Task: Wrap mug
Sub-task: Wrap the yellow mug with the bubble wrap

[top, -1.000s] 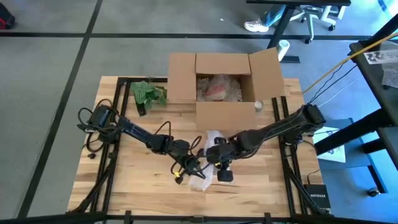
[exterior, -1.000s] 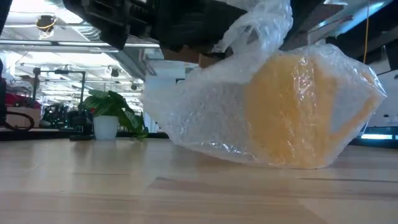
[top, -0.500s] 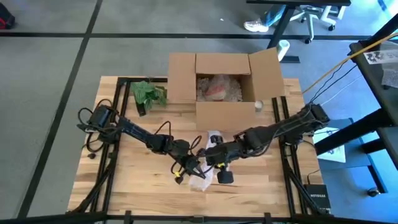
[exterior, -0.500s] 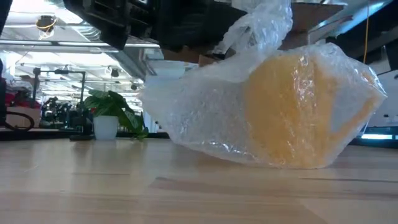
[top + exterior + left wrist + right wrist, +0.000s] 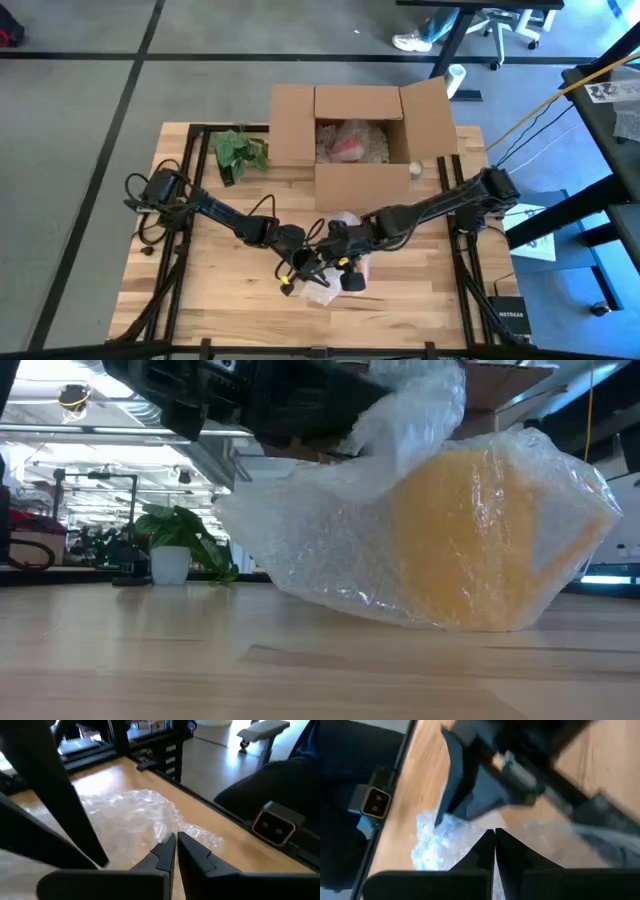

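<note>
A yellow mug (image 5: 480, 540) lies on the table inside clear bubble wrap (image 5: 330, 550), near the table's front middle. The bundle rests on its underside (image 5: 420, 618). A loose flap of wrap (image 5: 410, 410) rises above the mug to the dark grippers overhead. In the high view my left gripper (image 5: 303, 266) and my right gripper (image 5: 335, 248) meet over the wrap (image 5: 340, 222). Both are shut on it. The mug itself is hidden in the high view by the arms and wrap. My left gripper pinches an edge of the bubble wrap (image 5: 162, 831) between its two fingertips, slanting down from the table's left. The wrap spreads slack on the table beyond the fingers. My right gripper pinches the wrap's raised flap (image 5: 470, 837) between its shut fingers, coming from the table's right; the flap drapes loose over the mug.
An open cardboard box (image 5: 360, 140) with packing material stands at the table's far middle. A small potted plant (image 5: 238, 152) sits at the far left. Bare wooden table (image 5: 210, 270) lies to the left and near the front edge.
My right gripper has gone toward the table's left with the flap of wrap. The flap has come over the top of the mug and leans farther left now. The mug and the lower part of the wrap have stayed where they were.
</note>
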Tool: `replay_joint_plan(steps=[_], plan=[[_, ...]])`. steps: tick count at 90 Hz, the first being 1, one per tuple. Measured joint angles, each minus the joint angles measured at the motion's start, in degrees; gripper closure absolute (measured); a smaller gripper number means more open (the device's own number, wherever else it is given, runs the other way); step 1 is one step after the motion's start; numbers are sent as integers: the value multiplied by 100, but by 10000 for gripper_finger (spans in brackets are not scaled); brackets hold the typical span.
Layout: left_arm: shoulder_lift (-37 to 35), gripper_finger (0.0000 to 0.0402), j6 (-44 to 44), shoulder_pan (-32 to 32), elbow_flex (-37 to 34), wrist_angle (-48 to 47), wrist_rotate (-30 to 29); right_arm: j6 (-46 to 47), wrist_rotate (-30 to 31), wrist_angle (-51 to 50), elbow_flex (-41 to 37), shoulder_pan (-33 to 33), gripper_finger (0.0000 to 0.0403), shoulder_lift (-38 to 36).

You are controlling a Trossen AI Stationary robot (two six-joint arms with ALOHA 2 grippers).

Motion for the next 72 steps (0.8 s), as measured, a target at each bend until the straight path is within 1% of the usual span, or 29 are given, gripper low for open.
replay_joint_plan(steps=[17, 29, 56, 72], plan=[[0, 401, 1, -5, 0, -196, 2, 62, -59, 22, -23, 4, 403, -11], [0, 401, -20, -11, 0, -486, 2, 211, -141, -291, -41, 4, 403, -13], [0, 401, -16, -81, 0, -619, -2, 753, -396, -146, -689, 11, 403, -28], [-5, 401, -66, -106, 0, -806, -10, 829, -443, -77, -760, 115, 403, -28]])
